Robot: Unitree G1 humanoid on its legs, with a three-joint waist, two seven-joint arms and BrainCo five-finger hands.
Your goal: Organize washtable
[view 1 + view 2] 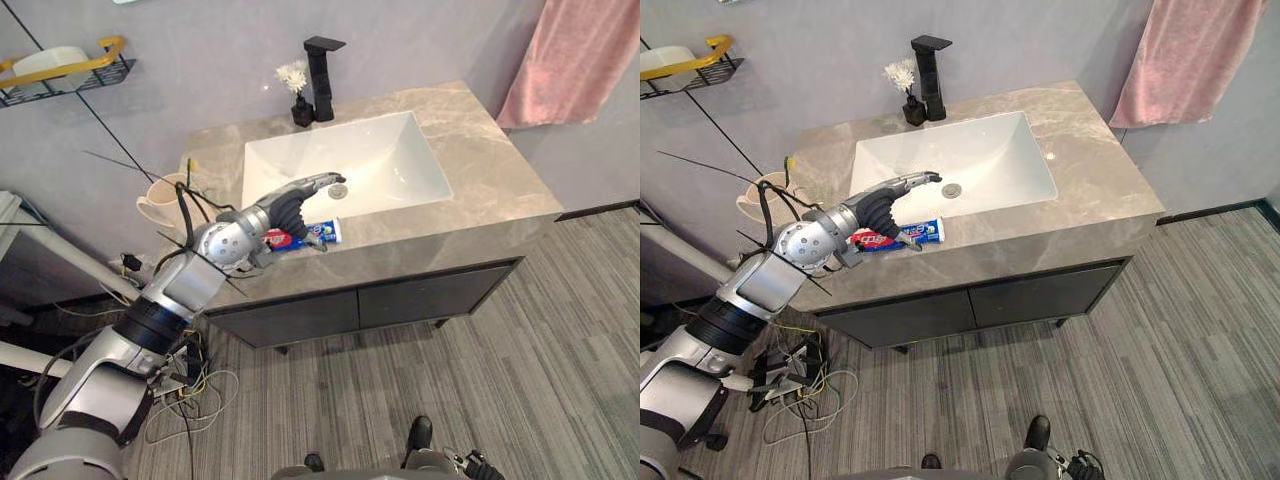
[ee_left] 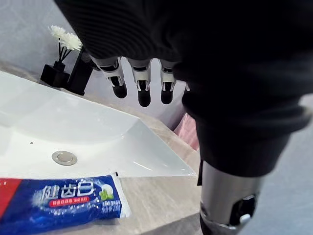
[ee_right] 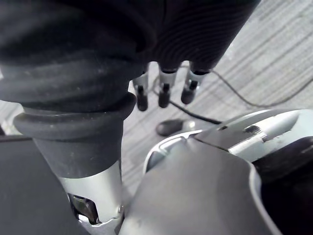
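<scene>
Just one toothpaste tube (image 1: 318,234) lies beneath the outstretched, empty left hand (image 1: 288,208).

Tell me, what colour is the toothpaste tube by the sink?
The toothpaste tube is mostly blue with a red end, clearest in the left wrist view.

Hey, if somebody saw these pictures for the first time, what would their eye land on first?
The left hand, fingers straight, reaches over a red and blue toothpaste tube lying flat on the counter's front strip, beside the white sink. Next come the pink towel hanging at the right and the black faucet with a vase of white flowers behind the sink. The right hand hangs open above the floor.
</scene>
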